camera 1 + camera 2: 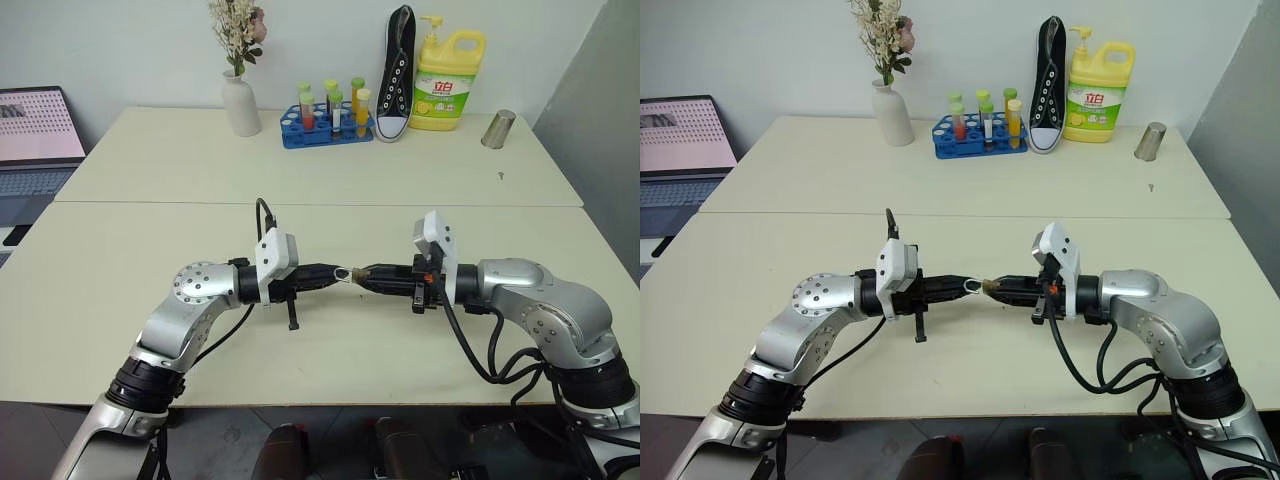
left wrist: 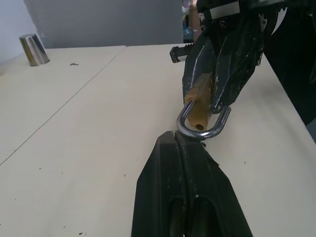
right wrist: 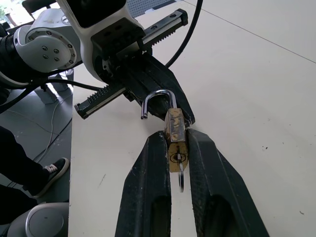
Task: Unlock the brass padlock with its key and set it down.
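The right fingers [image 3: 175, 163] pinch the padlock [image 3: 175, 134] above the surface [image 1: 200, 230], key [image 3: 180, 178] in place, shackle sprung free. Left fingers [image 2: 185, 163] are pressed together at the shackle. Unlocking looks done; next, lower it gently.

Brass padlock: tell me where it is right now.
The brass padlock is clamped between the right gripper fingers, above the near table's middle, its open shackle toward the shut left gripper.
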Controlling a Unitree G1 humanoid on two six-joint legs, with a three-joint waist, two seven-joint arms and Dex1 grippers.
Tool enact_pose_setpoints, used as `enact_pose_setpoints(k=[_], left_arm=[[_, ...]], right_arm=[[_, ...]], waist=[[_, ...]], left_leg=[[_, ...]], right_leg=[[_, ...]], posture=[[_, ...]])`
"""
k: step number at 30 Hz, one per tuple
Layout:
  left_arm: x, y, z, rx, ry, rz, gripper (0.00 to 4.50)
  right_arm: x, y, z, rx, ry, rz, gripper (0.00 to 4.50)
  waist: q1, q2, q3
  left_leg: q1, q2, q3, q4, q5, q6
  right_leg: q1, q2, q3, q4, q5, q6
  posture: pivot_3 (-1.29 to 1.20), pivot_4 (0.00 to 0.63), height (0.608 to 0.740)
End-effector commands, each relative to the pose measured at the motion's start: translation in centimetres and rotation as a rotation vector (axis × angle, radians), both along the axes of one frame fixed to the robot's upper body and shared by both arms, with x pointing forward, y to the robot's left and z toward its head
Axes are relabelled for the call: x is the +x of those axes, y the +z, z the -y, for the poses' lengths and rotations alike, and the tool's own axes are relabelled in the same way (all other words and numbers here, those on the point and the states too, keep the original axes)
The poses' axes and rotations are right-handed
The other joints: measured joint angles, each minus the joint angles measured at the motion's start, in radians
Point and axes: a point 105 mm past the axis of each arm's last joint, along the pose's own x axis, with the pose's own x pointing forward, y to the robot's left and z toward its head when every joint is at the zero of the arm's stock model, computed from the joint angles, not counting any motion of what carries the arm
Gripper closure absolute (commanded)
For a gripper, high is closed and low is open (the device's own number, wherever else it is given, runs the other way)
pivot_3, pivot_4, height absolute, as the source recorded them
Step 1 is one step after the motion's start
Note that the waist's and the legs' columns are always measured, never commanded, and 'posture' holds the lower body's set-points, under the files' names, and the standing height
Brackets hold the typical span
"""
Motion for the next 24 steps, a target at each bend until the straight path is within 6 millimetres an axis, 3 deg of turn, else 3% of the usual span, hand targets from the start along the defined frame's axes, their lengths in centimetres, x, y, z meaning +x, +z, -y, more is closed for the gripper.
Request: enact_pose_setpoints(k=[1,6,15,24], left_arm=[[-1.0,1.5,0.3,-0.034,-0.043,0.013,4.50],[-2.7,1.3,0.4,-0.012,-0.115,-0.085,4.50],[-2.2,3.2,0.3,-0.100,-0.084,-0.172,4.50],[-1.8,3.7,0.5,-0.121,-0.065,-0.186,4.50]], right_arm=[[-0.3,1.0,0.0,0.006,0.019,0.060,4.35],[-0.2,0.7,0.1,-0.002,0.013,0.058,4.35],[-0.4,0.4,0.0,-0.008,0.023,0.053,4.35],[-0.7,0.2,-0.2,-0.014,0.040,0.046,4.35]], waist=[[0.000,0.000,0.000],[-0.001,0.000,0.000],[0.000,0.000,0.000],[0.000,0.000,0.000]], left_leg=[[0.000,0.000,0.000,0.000,0.000,0.000],[0.000,0.000,0.000,0.000,0.000,0.000],[0.000,0.000,0.000,0.000,0.000,0.000],[0.000,0.000,0.000,0.000,0.000,0.000]], right_leg=[[0.000,0.000,0.000,0.000,0.000,0.000],[0.000,0.000,0.000,0.000,0.000,0.000],[0.000,0.000,0.000,0.000,0.000,0.000],[0.000,0.000,0.000,0.000,0.000,0.000]], posture=[[0.00,0.150,0.740],[0.00,0.150,0.740],[0.00,0.150,0.740],[0.00,0.150,0.740]])
